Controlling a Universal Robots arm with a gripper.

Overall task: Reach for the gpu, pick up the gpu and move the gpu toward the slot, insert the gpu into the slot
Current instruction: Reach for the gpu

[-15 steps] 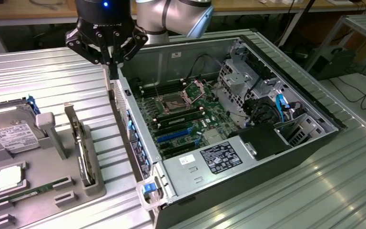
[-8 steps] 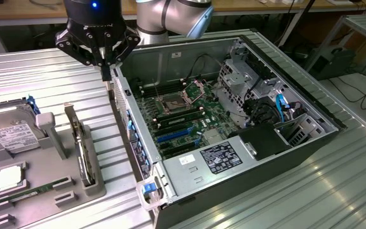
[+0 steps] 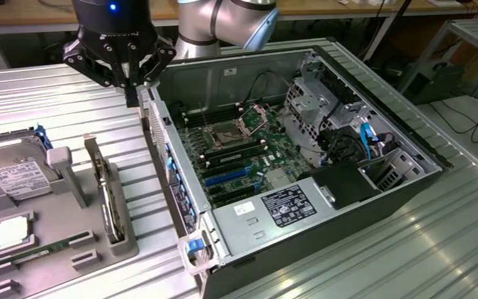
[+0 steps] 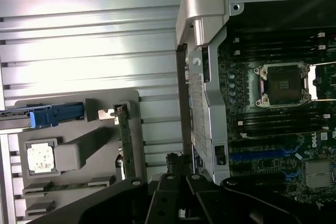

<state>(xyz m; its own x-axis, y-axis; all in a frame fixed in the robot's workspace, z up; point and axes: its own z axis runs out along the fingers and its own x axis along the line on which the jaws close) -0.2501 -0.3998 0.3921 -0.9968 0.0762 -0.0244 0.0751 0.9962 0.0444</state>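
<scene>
The gripper [image 3: 130, 96] hung with its fingers drawn together and nothing between them, just above the rear edge of the open computer case [image 3: 305, 205]. In the wrist view, the gripper [image 4: 177, 169] sat over the seam between the case's metal rear wall and the slatted metal table [image 4: 79, 35].

The graphics card [image 3: 106, 187] was well apart from the gripper, lower down and a little toward the exterior view's left. It stood on its long edge in a groove of a grey holder [image 3: 56, 261] on the table, with its silver bracket at the end nearer the gripper. The wrist view showed the same card [image 4: 125, 140] as a thin green edge in the holder [image 4: 79, 100].

On the gripper's other side, inside the case, the blue slot [image 3: 226, 176] lay on the green motherboard, empty, beside the square processor socket [image 3: 224, 132]. The wrist view showed the slot [image 4: 262, 155] as a blue strip below the socket [image 4: 283, 83].

Farther from the gripper than the card, the holder also carried a hard drive [image 3: 10, 171], a square processor chip [image 3: 10, 232] and a memory stick [image 3: 44, 249].
</scene>
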